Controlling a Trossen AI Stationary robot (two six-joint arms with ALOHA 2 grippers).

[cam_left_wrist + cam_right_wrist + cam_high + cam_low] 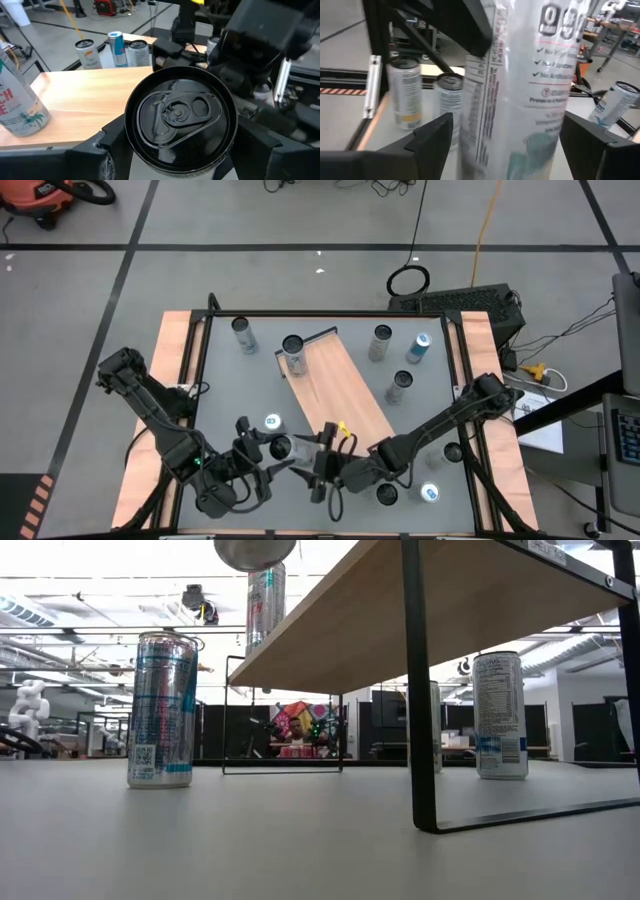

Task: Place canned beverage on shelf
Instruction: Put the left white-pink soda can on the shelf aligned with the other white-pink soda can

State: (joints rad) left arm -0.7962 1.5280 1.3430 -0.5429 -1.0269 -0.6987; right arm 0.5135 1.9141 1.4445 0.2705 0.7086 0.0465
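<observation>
The canned beverage (180, 112) isn't on the shelf (340, 385) yet. It is lifted clear of the tabletop (225, 390), and in the low view I see only its underside, up above the level of the board. From above it hangs just off the shelf's near end, on the left long edge's side and towards the tabletop's front edge. It is tilted over, long axis well off vertical, with the pull-tab top facing the left wrist camera. The left gripper (182, 155) has it clamped by the body, a finger on each side. The right gripper (510, 145) sits close on the opposite side with its fingers spread wide around the same can, and I see a gap at least on one side, so I judge it isn't gripping. One other can (293, 352) already stands upright at the shelf's far end, so part of the stocking looks done. For this can, I judge the remaining work is to carry it over the board, lower it onto the bare wood and release it. Several more cans (400, 385) stand upright on the tabletop on both sides of the shelf.
</observation>
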